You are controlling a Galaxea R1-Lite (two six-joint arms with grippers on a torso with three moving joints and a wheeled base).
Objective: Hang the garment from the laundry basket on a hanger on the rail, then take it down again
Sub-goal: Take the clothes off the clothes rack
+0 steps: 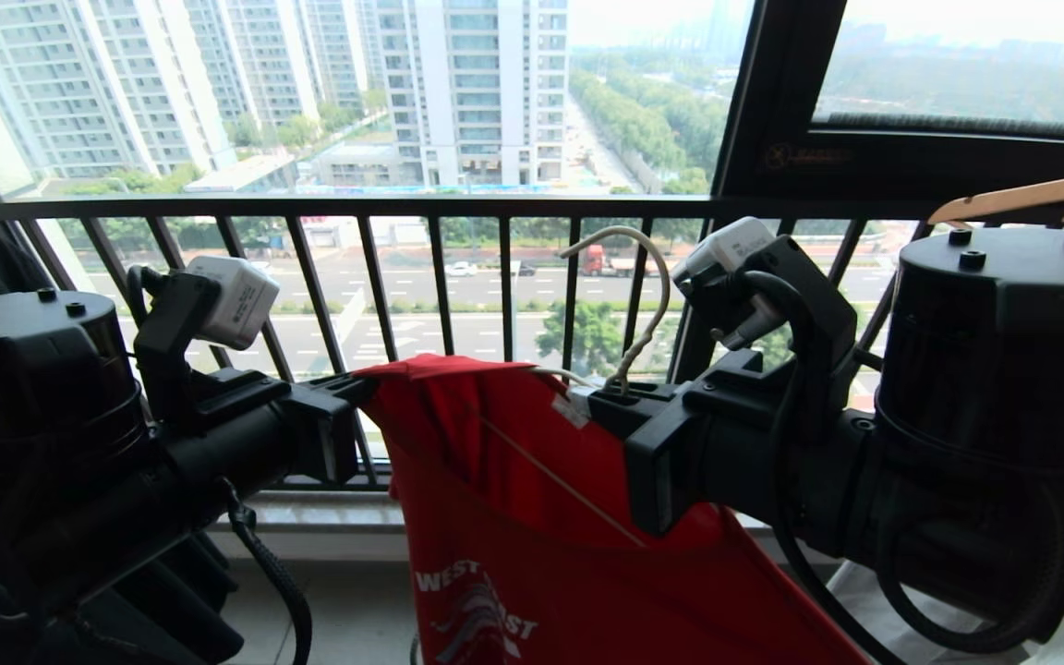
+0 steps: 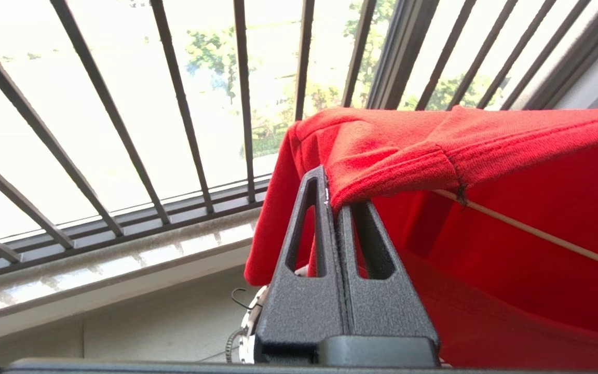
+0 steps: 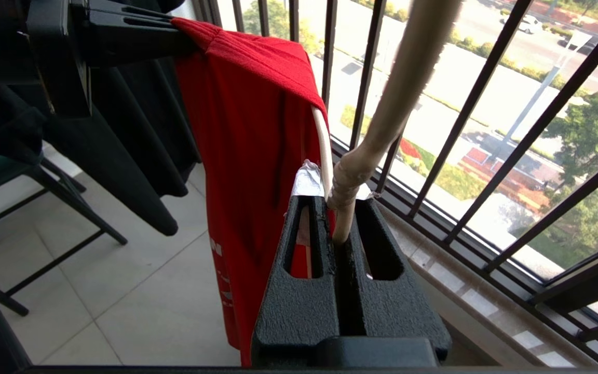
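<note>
Garment [image 1: 532, 517] draped on hanger [image 1: 629, 305], stretched between left gripper [image 1: 347, 397] at nine o'clock, pinched on its shoulder hem, and right gripper [image 1: 620, 406] at three o'clock, clamped on the hook's neck; liable to slide off if pulled apart.

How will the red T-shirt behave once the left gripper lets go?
Likely floppy: the red T-shirt drapes limp below the hanger. Probably light: the left gripper holds a pinched hem. It may slide along the thin wire.

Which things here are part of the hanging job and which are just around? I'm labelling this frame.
Part of the job:
red T-shirt
wire hanger
left gripper, shut on the shirt
right gripper, shut on the hanger

Just around:
black balustrade
wooden hanger
</note>
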